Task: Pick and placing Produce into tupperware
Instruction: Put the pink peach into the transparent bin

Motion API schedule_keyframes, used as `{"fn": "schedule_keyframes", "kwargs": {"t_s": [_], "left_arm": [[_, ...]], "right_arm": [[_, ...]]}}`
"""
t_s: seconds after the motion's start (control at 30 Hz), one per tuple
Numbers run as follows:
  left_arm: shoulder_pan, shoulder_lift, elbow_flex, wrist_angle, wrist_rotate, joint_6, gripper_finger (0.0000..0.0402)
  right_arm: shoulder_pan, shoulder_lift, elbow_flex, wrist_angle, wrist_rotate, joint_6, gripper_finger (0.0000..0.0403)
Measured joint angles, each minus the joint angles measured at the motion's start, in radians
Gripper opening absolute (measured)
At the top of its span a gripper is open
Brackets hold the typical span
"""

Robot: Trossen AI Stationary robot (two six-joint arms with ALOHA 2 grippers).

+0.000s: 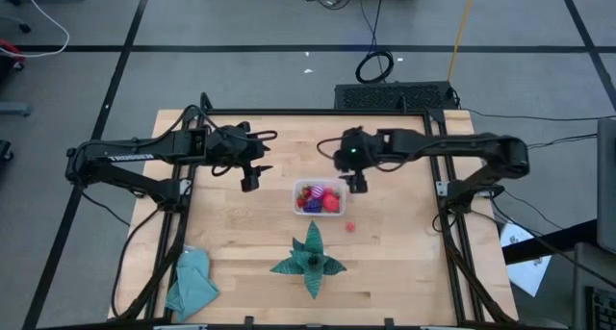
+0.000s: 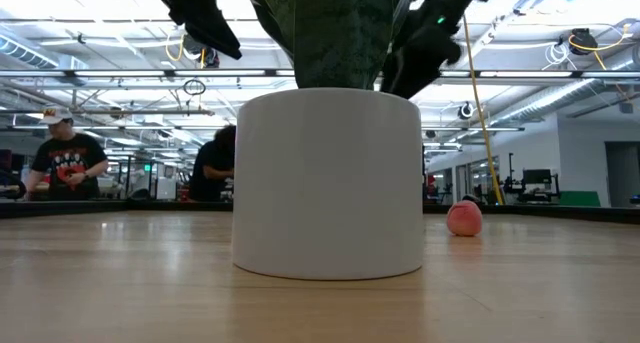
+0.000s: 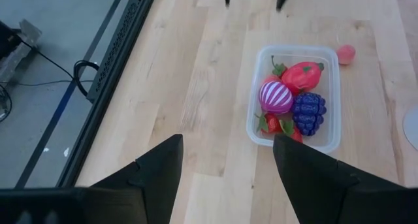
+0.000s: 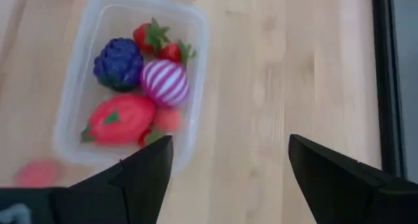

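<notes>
The clear tupperware (image 1: 320, 198) sits mid-table and holds several toy fruits: a purple grape cluster (image 3: 308, 112), a magenta striped ball (image 3: 276, 96), a large red fruit (image 3: 302, 74) and strawberries (image 4: 160, 43). One small pink fruit (image 1: 350, 227) lies loose on the table beside the container, toward the near edge; it also shows in the low view (image 2: 464, 218). My left gripper (image 1: 249, 180) hangs open left of the container. My right gripper (image 1: 356, 183) hangs open just beyond the container's far right corner. Neither touches anything.
A dark-green star-shaped leafy thing (image 1: 310, 261) in a white pot (image 2: 328, 183) stands near the table's near edge. A teal cloth (image 1: 192, 280) lies at the near left corner. People (image 2: 62, 155) stand in the room beyond the table. A dark frame (image 1: 289, 112) borders the table.
</notes>
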Motion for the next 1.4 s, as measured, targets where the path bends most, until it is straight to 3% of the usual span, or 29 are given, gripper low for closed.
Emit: {"fn": "schedule_keyframes", "kwargs": {"t_s": [0.3, 0.47, 0.73, 0.93, 1.4], "left_arm": [[0.000, 0.000, 0.000, -0.009, -0.001, -0.006, 0.0244], [0.000, 0.000, 0.000, -0.006, -0.001, -0.049, 0.0244], [-0.015, 0.000, 0.000, -0.004, -0.004, -0.111, 0.0244], [-0.021, 0.000, 0.000, 0.022, -0.004, -0.133, 0.0244], [-0.049, 0.000, 0.000, 0.017, -0.003, -0.171, 0.0244]], "right_arm": [[0.014, -0.138, 0.000, -0.331, -0.007, 0.324, 0.0295], [0.063, -0.162, -0.019, -0.372, -0.025, 0.425, 0.0295], [0.159, -0.170, -0.204, -0.241, -0.143, 0.472, 0.0295], [0.224, -0.171, -0.353, -0.022, -0.247, 0.539, 0.0295], [0.265, -0.148, -0.488, 0.294, -0.238, 0.673, 0.0295]]}}
